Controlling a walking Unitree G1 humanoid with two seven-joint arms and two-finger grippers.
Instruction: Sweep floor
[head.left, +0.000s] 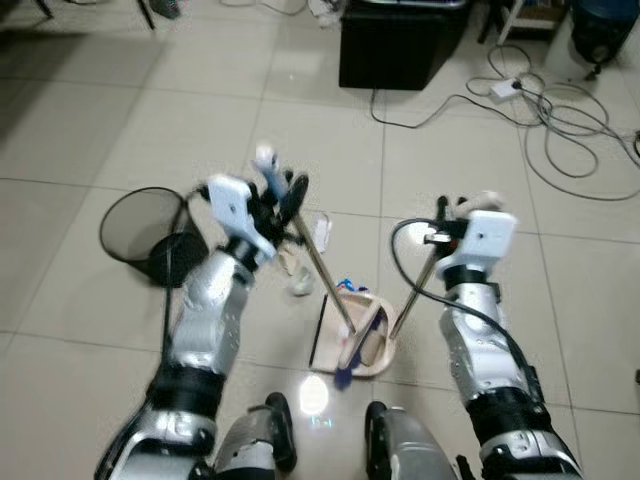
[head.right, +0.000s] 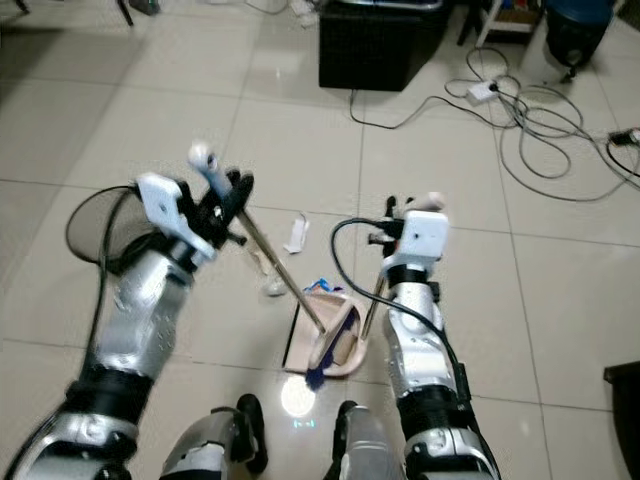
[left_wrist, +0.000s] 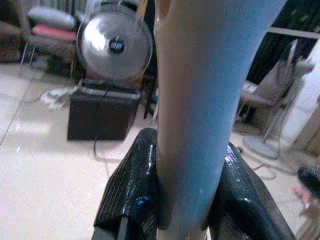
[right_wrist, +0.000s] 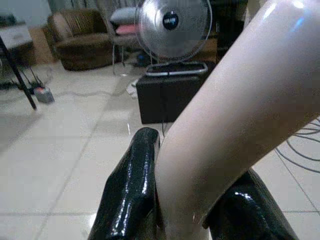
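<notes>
My left gripper (head.left: 285, 195) squeezes the broom (head.left: 325, 275); my right gripper (head.left: 445, 215) squeezes the dustpan (head.left: 365, 340) handle. My wrist views add a fan (right_wrist: 172, 22) on a black box (left_wrist: 102, 112).

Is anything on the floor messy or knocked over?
Yes. The black mesh bin stands upright left of the left gripper, but crumpled paper scraps are scattered on the tiles beyond the dustpan.

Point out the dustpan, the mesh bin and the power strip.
dustpan (head.left: 372, 350), left eye view, on its pale tray.
mesh bin (head.left: 135, 222), left eye view, on its dark mesh wall.
power strip (head.left: 504, 88), left eye view, on its white body.
</notes>
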